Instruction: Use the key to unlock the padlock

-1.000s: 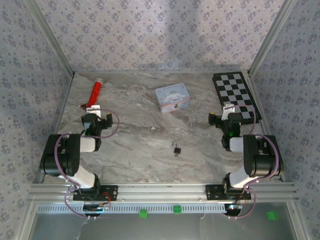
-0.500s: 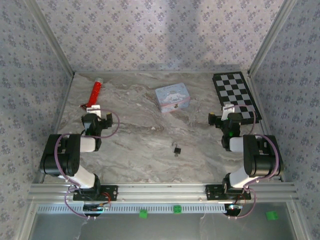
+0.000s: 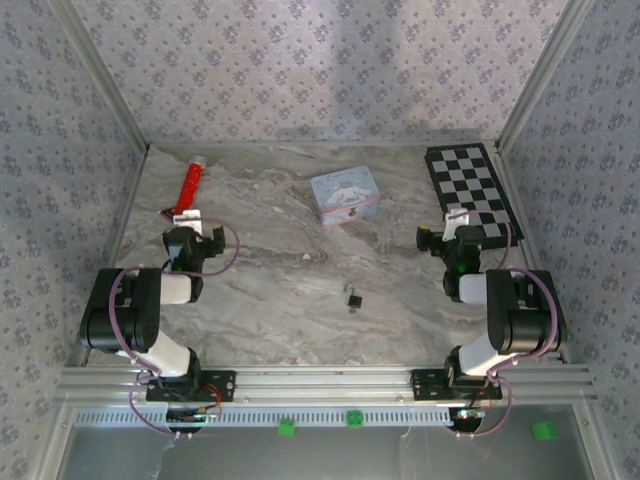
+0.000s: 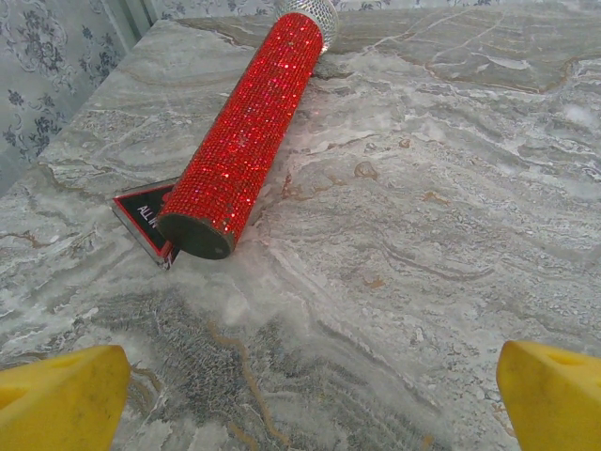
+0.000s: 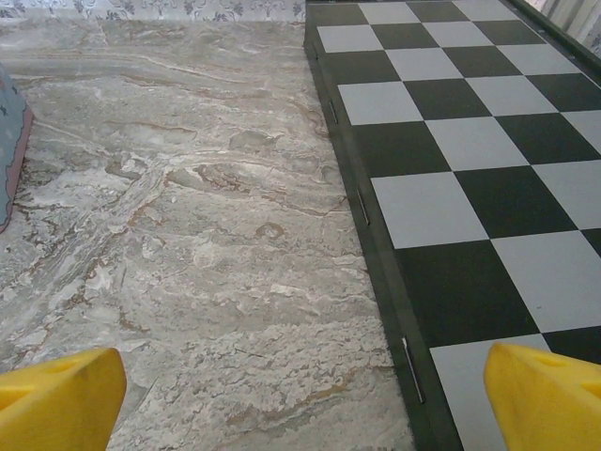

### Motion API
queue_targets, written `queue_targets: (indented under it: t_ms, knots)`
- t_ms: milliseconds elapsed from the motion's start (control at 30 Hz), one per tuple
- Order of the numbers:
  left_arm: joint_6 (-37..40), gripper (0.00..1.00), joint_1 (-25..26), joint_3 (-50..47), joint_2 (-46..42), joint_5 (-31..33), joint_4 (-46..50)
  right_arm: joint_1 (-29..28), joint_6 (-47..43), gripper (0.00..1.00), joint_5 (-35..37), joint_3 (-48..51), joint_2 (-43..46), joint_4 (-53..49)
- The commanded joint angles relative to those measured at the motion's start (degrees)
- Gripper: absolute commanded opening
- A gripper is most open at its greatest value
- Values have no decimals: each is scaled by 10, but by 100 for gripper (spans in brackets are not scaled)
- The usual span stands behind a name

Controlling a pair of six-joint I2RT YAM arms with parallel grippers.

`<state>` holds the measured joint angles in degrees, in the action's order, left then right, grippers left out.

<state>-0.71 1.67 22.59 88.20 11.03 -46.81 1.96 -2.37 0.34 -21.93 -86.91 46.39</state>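
The padlock (image 3: 354, 299), a tiny dark block with a small metal loop, lies on the marble table midway between the two arms, towards the near edge. The key is too small for me to make out. My left gripper (image 3: 184, 218) rests at the table's left side, well left of the padlock. In the left wrist view its yellow fingertips (image 4: 61, 399) stand wide apart over bare marble, open and empty. My right gripper (image 3: 458, 224) sits to the right of the padlock, and its fingertips (image 5: 56, 399) are also spread wide, open with nothing between them.
A red glitter tube (image 4: 249, 132) lies ahead of the left gripper, its near end on a small black-and-red card (image 4: 141, 216). A pastel cartoon tin (image 3: 344, 196) stands at the back centre. A chessboard (image 5: 470, 169) lies just right of the right gripper. Patterned walls enclose three sides.
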Motion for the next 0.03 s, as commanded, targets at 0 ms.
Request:
queue_targets:
  t_ms: [0]
  knots:
    - [-5, 100, 4, -2, -3, 4, -25, -4, 6, 99, 18, -6, -3, 0]
